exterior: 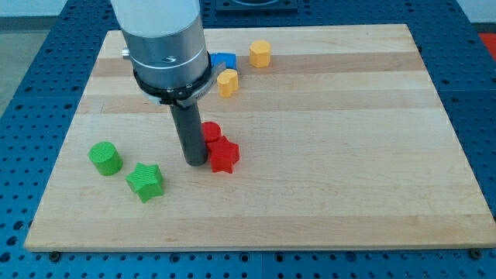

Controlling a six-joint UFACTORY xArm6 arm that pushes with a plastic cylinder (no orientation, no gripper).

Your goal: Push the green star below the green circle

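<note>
On the wooden table (325, 194) six blocks can be counted: two green, two red, two yellow, plus one blue piece partly hidden, making seven in all. The green circle (105, 157) sits near the view's left edge of the table, and the green star (146, 181) lies just beside it, toward the view's lower right, apart by a narrow gap. A red star (223, 156) rests near the middle, touching or nearly touching a second red block (211, 132) just above it, whose shape is partly hidden by the rod. Toward the view's top stand a yellow block (227, 82) and a yellow hexagon-like block (260, 53), with the blue block (224, 60) between them and the arm's housing, half covered.

My tip (195, 162) is down on the table just left of the red star, well to the right of the green star and slightly higher in the view. There is no pincer on this arm, only the straight rod, so nothing is open or closed.

The whole right half of the table is bare wood. Below the green circle, a strip of bare table runs to the bottom edge, and the green star sits just to the right of it.
</note>
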